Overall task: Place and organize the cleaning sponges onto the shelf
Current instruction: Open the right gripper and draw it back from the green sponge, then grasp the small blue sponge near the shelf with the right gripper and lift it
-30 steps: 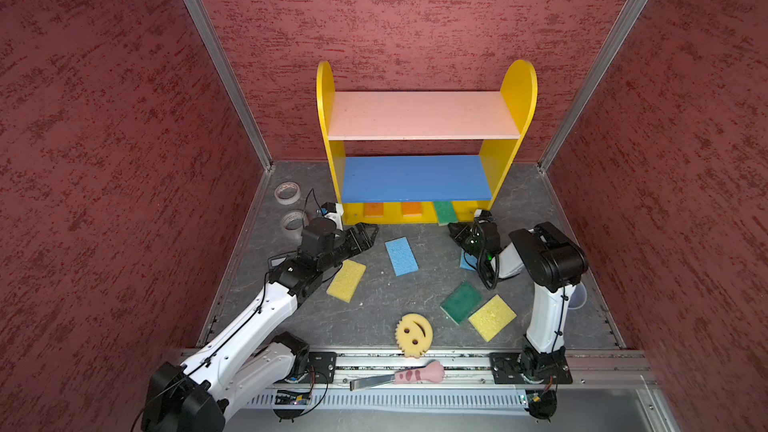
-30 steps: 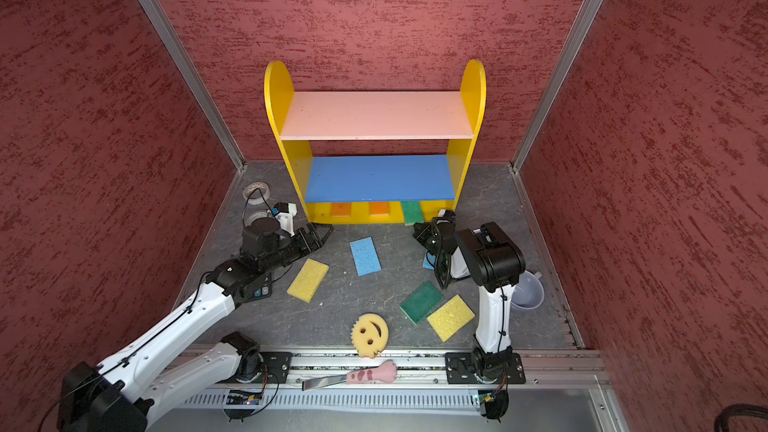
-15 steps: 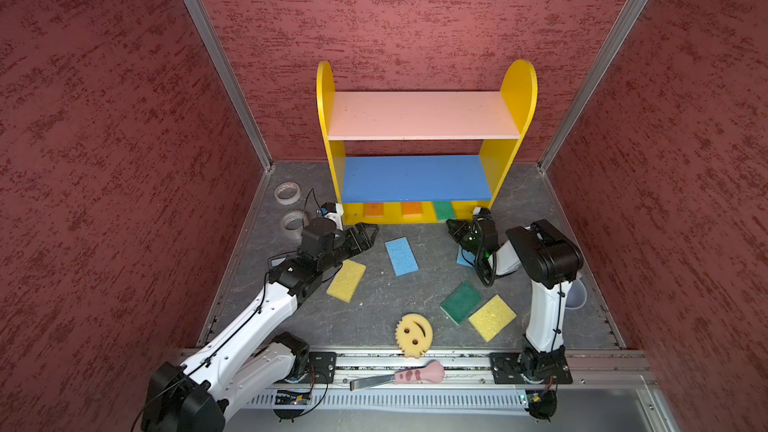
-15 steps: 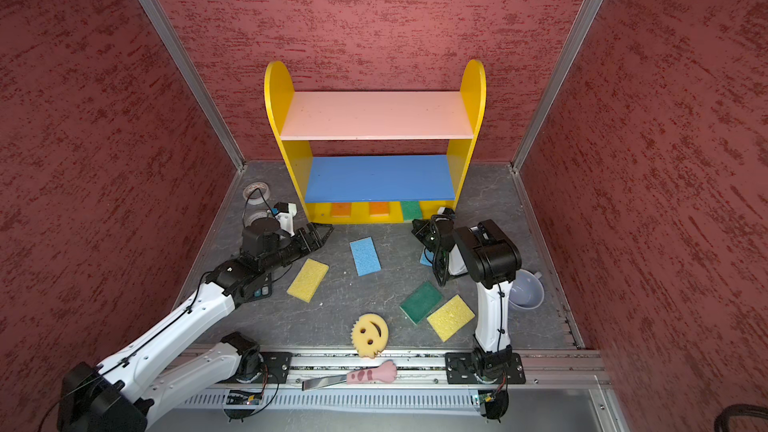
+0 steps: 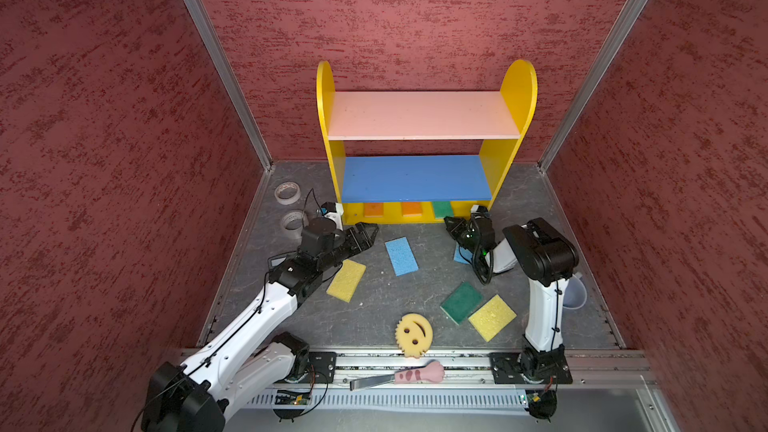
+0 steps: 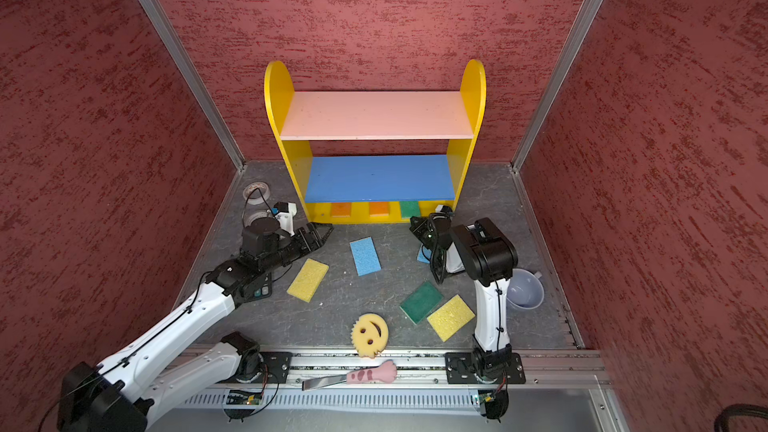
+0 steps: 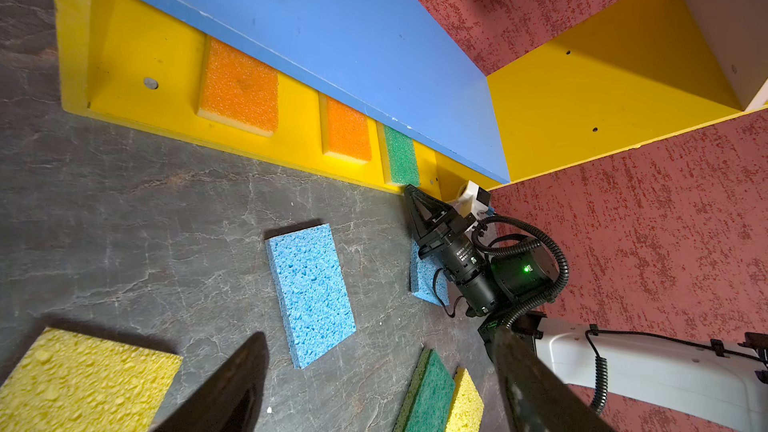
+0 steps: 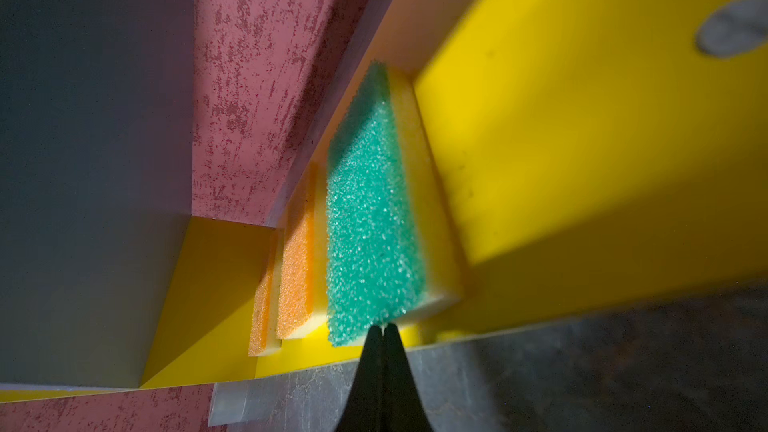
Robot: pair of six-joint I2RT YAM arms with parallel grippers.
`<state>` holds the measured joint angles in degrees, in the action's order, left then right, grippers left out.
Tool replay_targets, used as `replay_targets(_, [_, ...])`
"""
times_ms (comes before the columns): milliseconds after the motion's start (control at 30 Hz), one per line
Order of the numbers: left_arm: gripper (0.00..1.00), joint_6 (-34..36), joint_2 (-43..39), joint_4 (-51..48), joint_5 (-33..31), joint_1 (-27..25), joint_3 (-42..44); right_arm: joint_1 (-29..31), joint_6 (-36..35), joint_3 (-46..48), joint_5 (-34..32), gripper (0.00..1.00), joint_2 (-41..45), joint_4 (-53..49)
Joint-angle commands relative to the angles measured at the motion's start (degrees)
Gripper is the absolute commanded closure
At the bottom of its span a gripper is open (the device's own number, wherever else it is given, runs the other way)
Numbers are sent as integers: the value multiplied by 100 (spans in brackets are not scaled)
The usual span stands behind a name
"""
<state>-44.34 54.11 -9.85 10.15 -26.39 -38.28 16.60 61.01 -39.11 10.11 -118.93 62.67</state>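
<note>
Green sponge [image 8: 374, 222] on shelf base [image 8: 582, 139], edge at closed right jaws.

The shelf [image 5: 517, 89] holds two orange sponges [image 5: 374, 209] and a green sponge [image 5: 442, 209] flat on its yellow base, the green one just at the tips of the right hand [image 5: 448, 222]. A blue sponge [image 5: 401, 255] lies between the hands, another blue sponge [image 7: 422, 284] under the right hand, a yellow sponge [image 5: 346, 280] beside the left hand [image 5: 370, 234]. A dark green sponge [image 5: 461, 302], second yellow sponge [image 5: 492, 317] and smiley sponge [image 5: 413, 334] lie on the near side of the right hand.
</note>
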Motion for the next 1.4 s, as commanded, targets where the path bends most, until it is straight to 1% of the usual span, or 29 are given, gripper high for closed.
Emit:
replay_targets(0, [16,-10,12,93,-17,-24,-37,150,88,-81,-167,100,-236,-735])
replay_targets(267, [16,3,8,61,-13,-24,-74,168,53,-51,-237,100,-170,-827])
replay_targets(433, [16,4,-4,40,-13,-24,-88,168,-88,138,-272,100,196,-1015])
replay_targets(533, [16,39,-23,-1,-29,-23,-118,177,-380,265,-355,100,766,-1588])
replay_targets(667, [15,104,-60,-47,-80,-19,-148,177,-868,487,-566,99,1795,-2554])
replay_targets(900, [14,160,-103,-76,-127,-10,-167,168,-1364,748,-1097,94,3454,-4212])
replay_targets(967, [14,186,-127,-113,-137,1,-179,153,-1424,821,-1245,89,3872,-4637])
replay_targets(1000, [13,193,-133,-149,-163,-6,-181,151,-1432,857,-1292,84,4021,-4794])
replay_targets(1100, [13,213,-169,-212,-233,2,-173,133,-1472,990,-1477,63,4422,-5146])
replay_targets(1167, [13,210,-189,-218,-236,11,-162,124,-1517,1065,-1654,53,4648,-5326])
replay_targets(1200, [13,215,-193,-219,-233,11,-162,116,-1535,1093,-1727,51,4726,-5388])
replay_targets(1367, [12,232,-222,-281,-227,30,-136,55,-1607,1186,-1821,48,4907,-5519])
